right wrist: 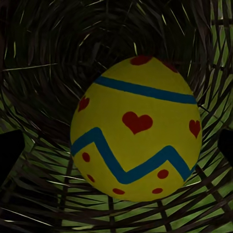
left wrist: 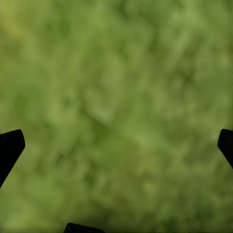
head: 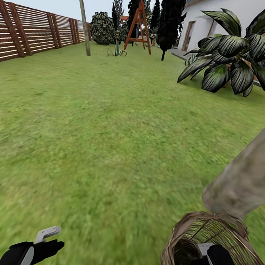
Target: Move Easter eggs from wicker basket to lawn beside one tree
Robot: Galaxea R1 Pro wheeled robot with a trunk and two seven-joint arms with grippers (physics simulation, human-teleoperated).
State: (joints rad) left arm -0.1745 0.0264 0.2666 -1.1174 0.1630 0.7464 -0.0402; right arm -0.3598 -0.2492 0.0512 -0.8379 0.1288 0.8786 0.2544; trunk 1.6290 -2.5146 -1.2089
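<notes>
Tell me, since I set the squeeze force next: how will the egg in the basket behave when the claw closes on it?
The Easter egg looks smooth and rounded, so it may slip out of a pinch that lands off-centre. It lies on the curved woven wall of the wicker basket, so a nudge would probably roll it. Its painted shell looks rigid, so it likely won't give.

A sunlit garden under a pale sky. Short green lawn (head: 108,126) stretches ahead. A brown slatted fence (head: 33,32) runs along the left. At the far end stand dark cypresses (head: 171,18), a slim-trunked tree (head: 84,17) and an orange wooden frame (head: 139,25) (A-shaped). A white house (head: 209,22) and broad-leaved plant (head: 234,57) sit right.
</notes>
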